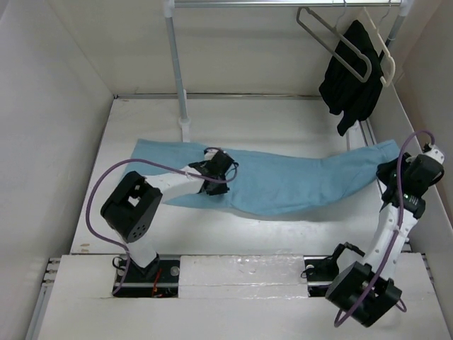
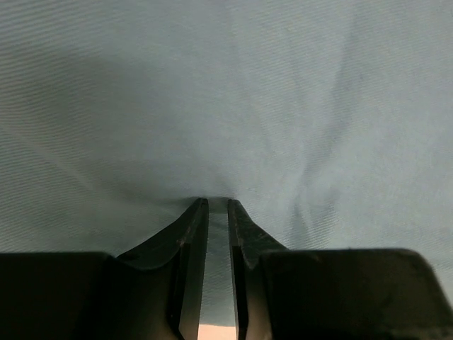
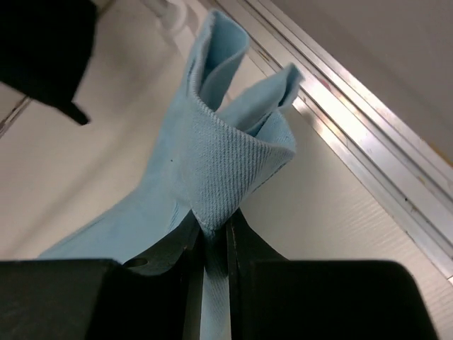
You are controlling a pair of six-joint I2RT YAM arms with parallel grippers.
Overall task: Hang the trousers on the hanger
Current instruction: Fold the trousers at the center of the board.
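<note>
the left gripper (image 1: 216, 170) has its fingers nearly closed, empty and just over the light blue trousers (image 1: 297, 180), which lie stretched across the table (image 1: 141, 219). at their right end the right gripper (image 1: 388, 171) is nipped tight on a bunched corner. thin, light, floppy cloth that looks likely to sag and slip, so i'd hold both ends when draping it over the grey hanger (image 1: 331, 45).

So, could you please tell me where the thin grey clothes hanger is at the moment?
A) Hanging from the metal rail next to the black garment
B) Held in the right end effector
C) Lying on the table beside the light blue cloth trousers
A: the thin grey clothes hanger hangs from the metal rail beside the black garment, apart from the light blue cloth trousers below.
</note>
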